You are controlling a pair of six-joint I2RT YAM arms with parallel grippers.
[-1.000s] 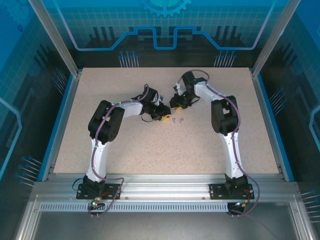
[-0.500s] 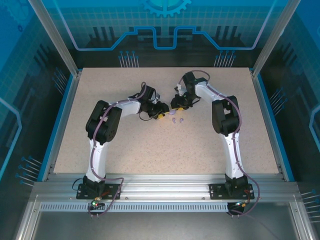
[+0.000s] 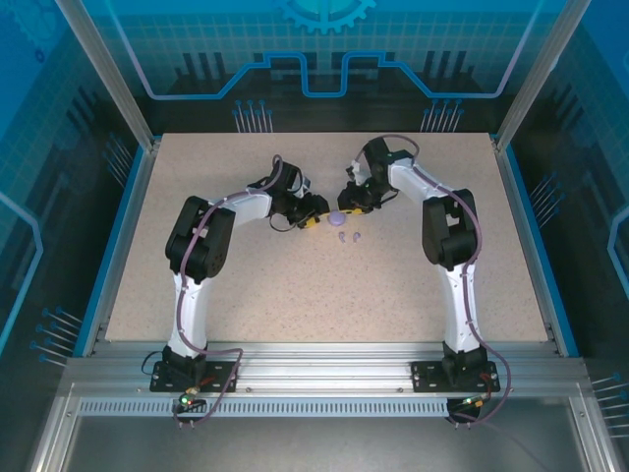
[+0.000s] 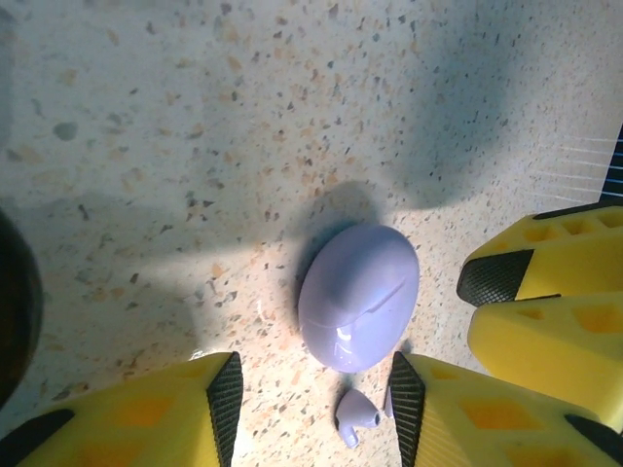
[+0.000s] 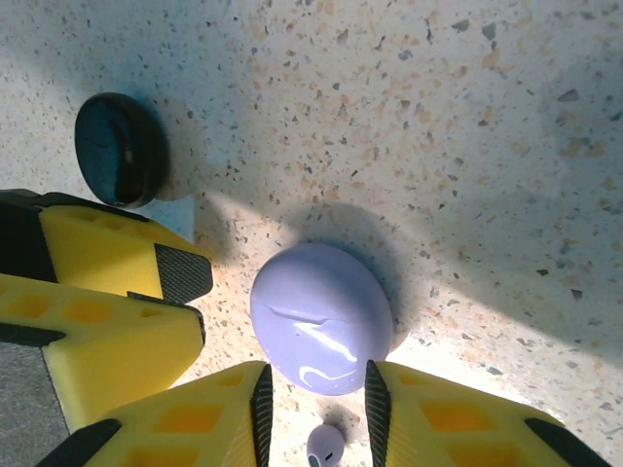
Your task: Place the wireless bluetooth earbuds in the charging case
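The lilac charging case (image 3: 335, 218) lies shut on the table between my two grippers. Two lilac earbuds (image 3: 342, 237) (image 3: 355, 235) lie just in front of it. My left gripper (image 4: 316, 409) stands open just short of the case (image 4: 358, 297), with one earbud (image 4: 355, 418) on the table between its fingers. My right gripper (image 5: 319, 413) is partly open and holds nothing. Its tips flank the near end of the case (image 5: 321, 316), and an earbud (image 5: 326, 446) lies below in the gap. From the left wrist view the right gripper's fingers (image 4: 496, 277) stand apart from the case.
A round black case (image 5: 119, 148) lies shut on the table beyond the left gripper's fingers (image 5: 185, 274); its dark edge (image 4: 15, 311) shows at the left wrist view's left side. Open speckled tabletop (image 3: 324, 295) stretches toward the arm bases.
My left gripper has opened and drawn back a little to the left. The lilac case now lies uncovered between the two grippers. The right gripper has barely moved.
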